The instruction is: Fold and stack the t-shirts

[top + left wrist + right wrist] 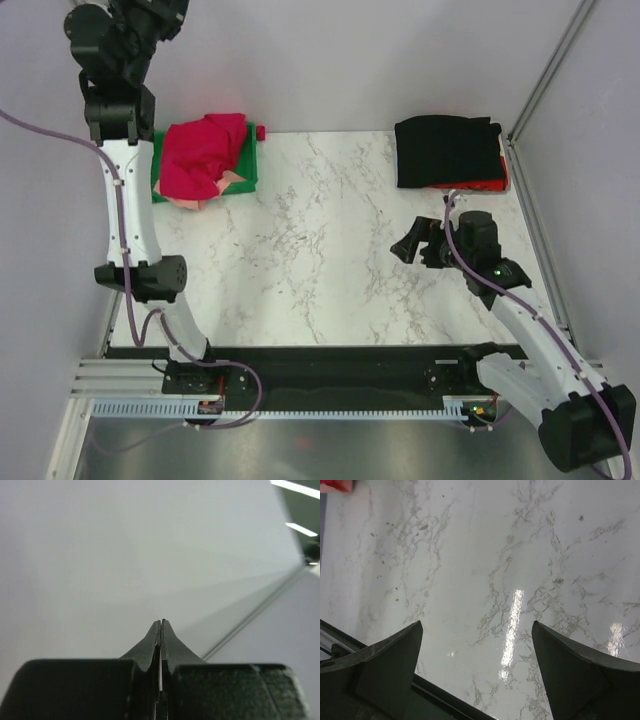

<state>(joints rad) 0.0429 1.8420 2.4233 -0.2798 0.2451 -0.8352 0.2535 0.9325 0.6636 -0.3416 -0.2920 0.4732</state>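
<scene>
A crumpled crimson-red t-shirt (205,150) lies on a salmon-pink t-shirt (212,193) over the green tray (250,165) at the back left. A folded black t-shirt (447,150) lies at the back right on a red layer (488,184). My right gripper (412,243) is open and empty above bare marble, in front of the black shirt; in the right wrist view (476,625) its jaws stand wide apart. My left arm is raised at the far left. My left gripper (161,622) is shut on nothing and faces the white wall.
The marble table (310,260) has white walls at the back and sides. A metal frame post (545,70) stands at the back right. A black strip (330,385) runs along the near edge between the arm bases.
</scene>
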